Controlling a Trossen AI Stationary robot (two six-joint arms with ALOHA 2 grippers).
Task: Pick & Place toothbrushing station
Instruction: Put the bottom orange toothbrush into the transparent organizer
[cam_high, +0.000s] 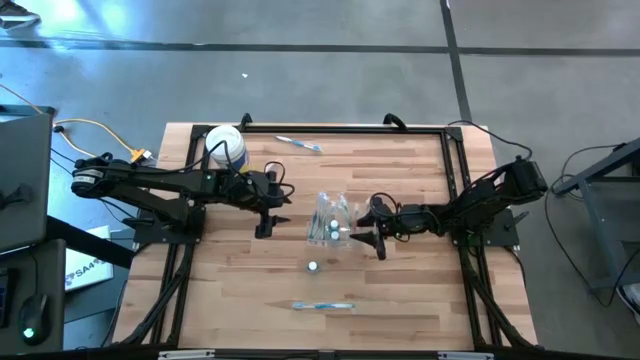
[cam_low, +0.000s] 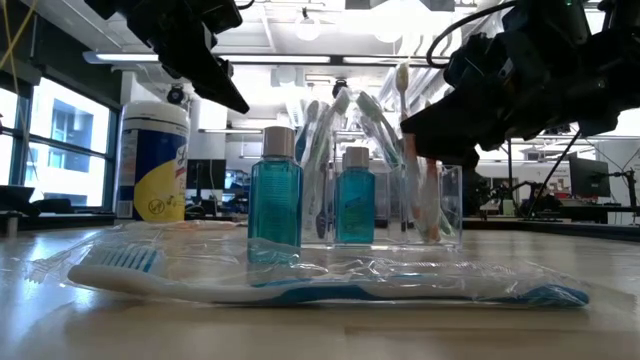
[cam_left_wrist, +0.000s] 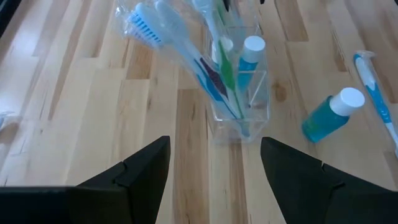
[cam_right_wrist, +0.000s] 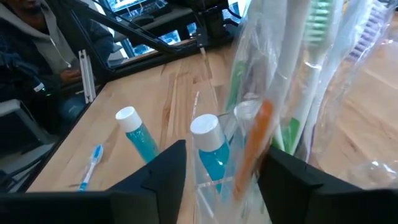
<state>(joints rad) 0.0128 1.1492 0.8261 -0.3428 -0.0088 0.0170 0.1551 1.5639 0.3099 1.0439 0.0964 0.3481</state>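
Here, the right claw is hovering at the clear plastic cup in the middle of the wooden bench, its two dark fingers standing apart on either side of an orange-handled toothbrush inside the cup, apparently grasping nothing. The cup is sitting directly ahead of this claw and touching or nearly touching it; the left claw, likewise released and empty, is waiting on the cup's far side, a little farther off. So the right arm looks the nearer for any next placement. The brushes in the cup are leaning upright, long axes tilted, each sheathed in crinkled transparent wrap. A small teal bottle with a white cap is standing inside the cup; a second one is standing on the planks nearby. Two more wrapped toothbrushes are lying flat: one near the front edge, one near the back, both well apart from either claw.
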